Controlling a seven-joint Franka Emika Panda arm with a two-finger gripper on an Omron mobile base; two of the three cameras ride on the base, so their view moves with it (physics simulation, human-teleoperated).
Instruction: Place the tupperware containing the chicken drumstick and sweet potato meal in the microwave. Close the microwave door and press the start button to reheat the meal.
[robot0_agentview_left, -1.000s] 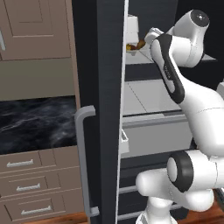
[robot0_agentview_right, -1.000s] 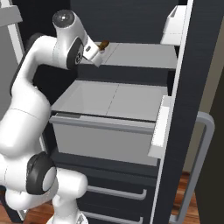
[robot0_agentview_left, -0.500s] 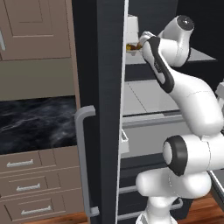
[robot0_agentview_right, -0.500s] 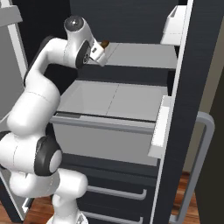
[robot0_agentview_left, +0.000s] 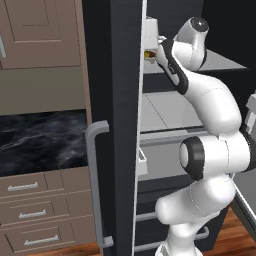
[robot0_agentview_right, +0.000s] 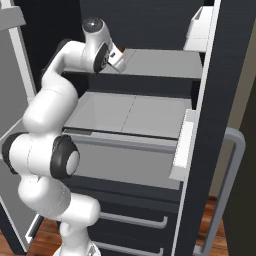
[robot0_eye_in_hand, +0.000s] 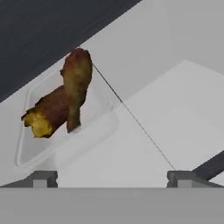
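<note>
The tupperware (robot0_eye_in_hand: 94, 131), a clear shallow tray, rests on a pale fridge shelf (robot0_agentview_right: 160, 62). Inside it lies the reddish-brown chicken drumstick (robot0_eye_in_hand: 76, 76) across an orange-ended sweet potato (robot0_eye_in_hand: 46, 113). My gripper (robot0_eye_in_hand: 111, 180) hovers just short of the tray, open, with nothing between its fingertips (robot0_eye_in_hand: 43, 178). From the base, the gripper (robot0_agentview_right: 119, 57) is up at the top shelf beside the brown food (robot0_agentview_right: 120, 49). The same food (robot0_agentview_left: 148, 53) peeks past the door edge in the left base view. The microwave and its door are out of view.
The tall dark fridge door (robot0_agentview_left: 112, 125) with a grey bar handle (robot0_agentview_left: 95, 190) stands open on the left. The right door carries white bins (robot0_agentview_right: 182, 145). A grey drawer (robot0_agentview_right: 125, 160) sits below the shelves. Wood drawers (robot0_agentview_left: 30, 210) and black marble (robot0_agentview_left: 40, 142) lie left.
The arm has swung its hand farther left and deeper over the top shelf, closer to the tray. The jaws stayed open.
</note>
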